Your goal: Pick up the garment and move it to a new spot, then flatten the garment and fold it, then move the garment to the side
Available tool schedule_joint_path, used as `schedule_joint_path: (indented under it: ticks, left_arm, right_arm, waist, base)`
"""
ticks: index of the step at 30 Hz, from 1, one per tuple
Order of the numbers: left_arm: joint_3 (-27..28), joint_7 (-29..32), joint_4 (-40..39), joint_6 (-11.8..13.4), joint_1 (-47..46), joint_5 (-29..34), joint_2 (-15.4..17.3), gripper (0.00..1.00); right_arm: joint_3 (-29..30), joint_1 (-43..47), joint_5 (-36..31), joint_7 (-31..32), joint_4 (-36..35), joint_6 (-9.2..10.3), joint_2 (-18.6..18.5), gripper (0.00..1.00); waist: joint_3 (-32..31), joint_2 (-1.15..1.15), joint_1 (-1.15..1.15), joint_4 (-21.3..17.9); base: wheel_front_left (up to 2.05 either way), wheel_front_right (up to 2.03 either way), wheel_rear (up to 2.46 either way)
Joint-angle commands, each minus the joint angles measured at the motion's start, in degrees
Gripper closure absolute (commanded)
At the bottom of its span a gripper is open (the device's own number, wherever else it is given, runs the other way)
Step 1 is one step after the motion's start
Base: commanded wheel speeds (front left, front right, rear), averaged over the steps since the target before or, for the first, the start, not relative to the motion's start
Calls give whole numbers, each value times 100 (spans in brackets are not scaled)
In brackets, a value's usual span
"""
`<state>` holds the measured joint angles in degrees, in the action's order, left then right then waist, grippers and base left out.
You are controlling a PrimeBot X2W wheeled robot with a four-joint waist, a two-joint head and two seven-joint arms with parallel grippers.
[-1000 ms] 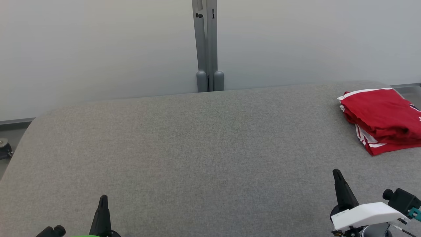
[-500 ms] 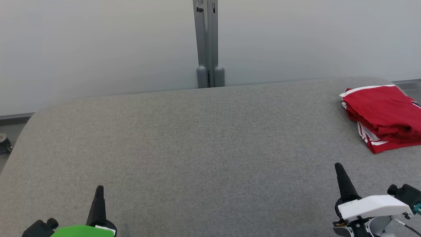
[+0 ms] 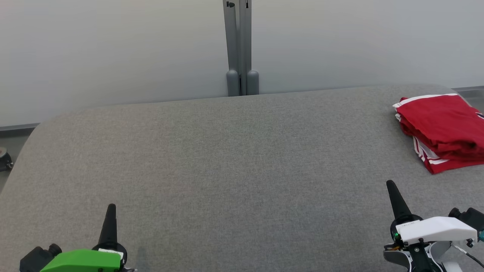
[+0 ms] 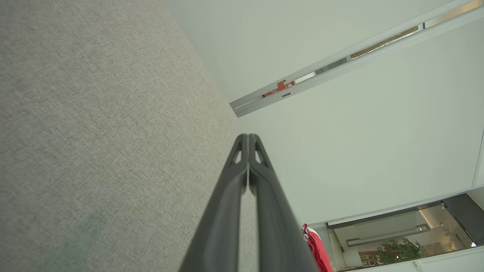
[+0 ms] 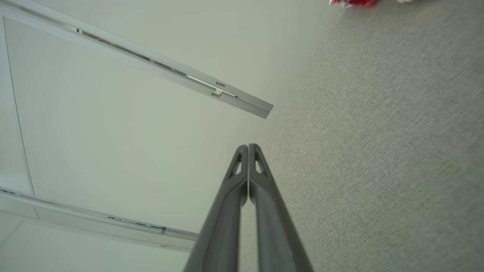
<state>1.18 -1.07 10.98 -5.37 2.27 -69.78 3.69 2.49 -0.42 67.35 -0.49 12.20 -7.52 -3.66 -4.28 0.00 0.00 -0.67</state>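
The garment [image 3: 442, 130] is red with white stripes and lies folded in a stack at the far right of the grey table [image 3: 234, 170]. A sliver of the garment [image 4: 317, 249] shows in the left wrist view, and an edge of the garment [image 5: 353, 3] at the top of the right wrist view. My left gripper [image 3: 110, 207] is at the lower left, shut and holding nothing. My right gripper [image 3: 389, 184] is at the lower right, shut and empty, a short way nearer me than the garment. The fingers [image 4: 247, 151] press together, as do the right fingers [image 5: 247, 158].
A pale wall with a grey upright post [image 3: 239, 45] stands behind the table. A small caster [image 3: 4, 160] sits on the floor beyond the table's left edge. Wide bare fabric stretches between the two grippers.
The head camera has tilted, so the whole scene sits higher in the view. More of both arms shows at the bottom. Both grippers stay shut; the garment lies as before.
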Motion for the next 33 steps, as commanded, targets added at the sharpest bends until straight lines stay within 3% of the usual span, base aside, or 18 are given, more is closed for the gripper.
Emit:
schedule_joint_path:
  ticks: [1, 33]
  left_arm:
    - [40, 41, -26, -41, -187, -166, 49, 100]
    - [298, 462, 195, -168, -657, -1627, 31, 100]
  right_arm:
    - [33, -151, 165, 47, -20, 2, 3, 100]
    - [255, -466, 1747, 466, 117, 4, 27, 100]
  waist:
    - [14, 0, 0, 3]
    - [276, 0, 0, 41]
  base:
    - [0, 0, 0]
    - [0, 0, 0]
